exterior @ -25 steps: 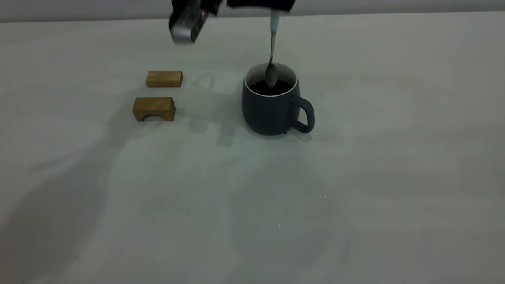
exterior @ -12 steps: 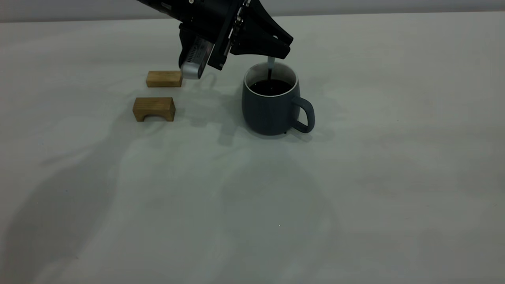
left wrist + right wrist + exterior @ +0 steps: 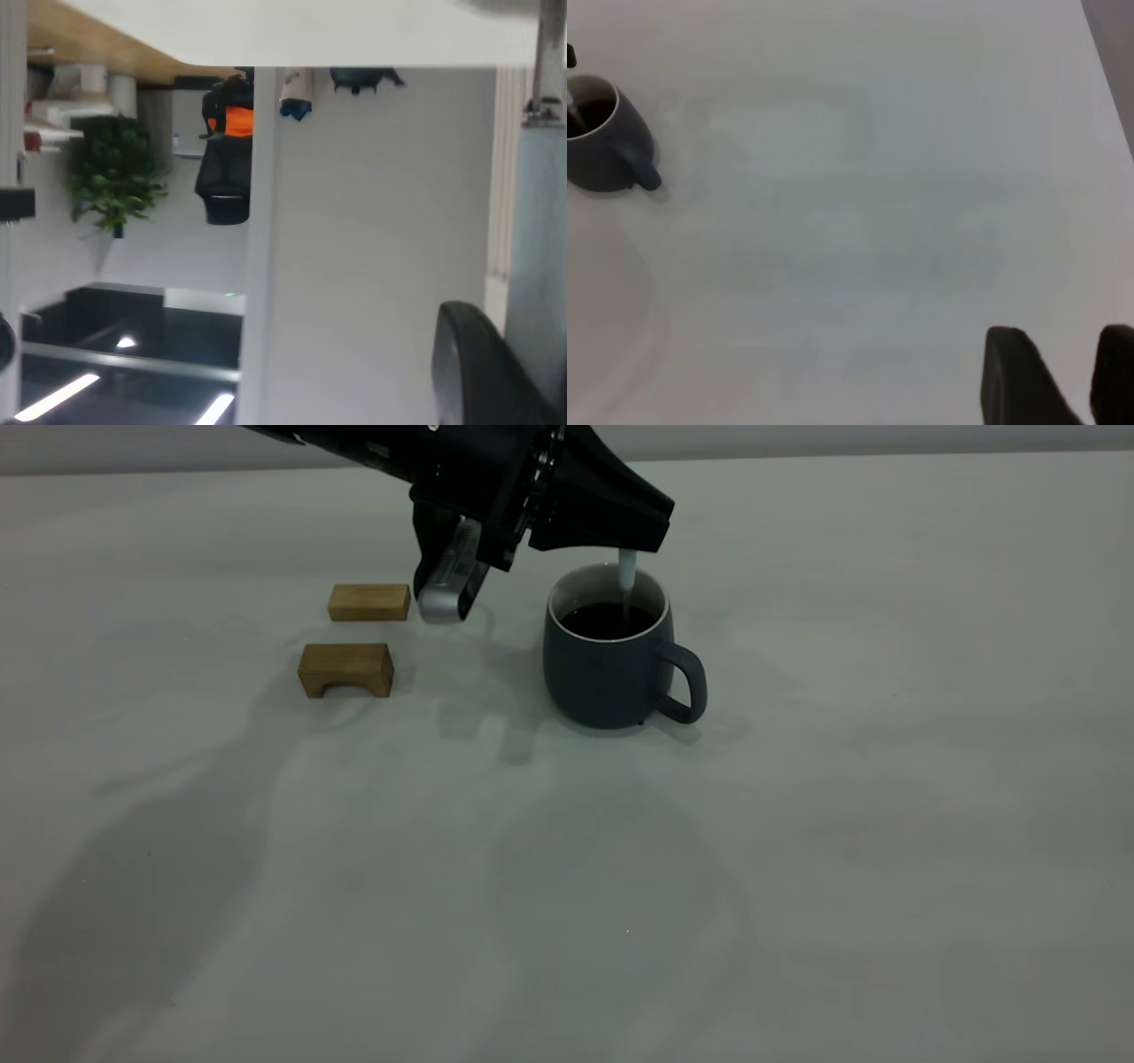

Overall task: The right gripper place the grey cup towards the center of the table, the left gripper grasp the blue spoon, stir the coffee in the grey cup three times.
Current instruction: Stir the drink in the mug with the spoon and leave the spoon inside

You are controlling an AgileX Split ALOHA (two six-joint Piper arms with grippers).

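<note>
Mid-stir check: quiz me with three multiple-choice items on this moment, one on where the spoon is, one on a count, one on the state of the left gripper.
1. Where is the bowl of the blue spoon?
A. Down in the grey cup
B. Flat on the table
C. On a wooden block

2. How many wooden blocks lie on the table?
A. One
B. Two
C. Three

3. What state is the left gripper in?
A. Open above the blocks
B. Shut on the blue spoon
C. Out of sight

Key: 1 A, the spoon hangs upright into the grey cup, its end in the coffee. 2 B, the wooden blocks sit beside the cup. 3 B, the handle sticks out below its closed tips, over the cup.
</note>
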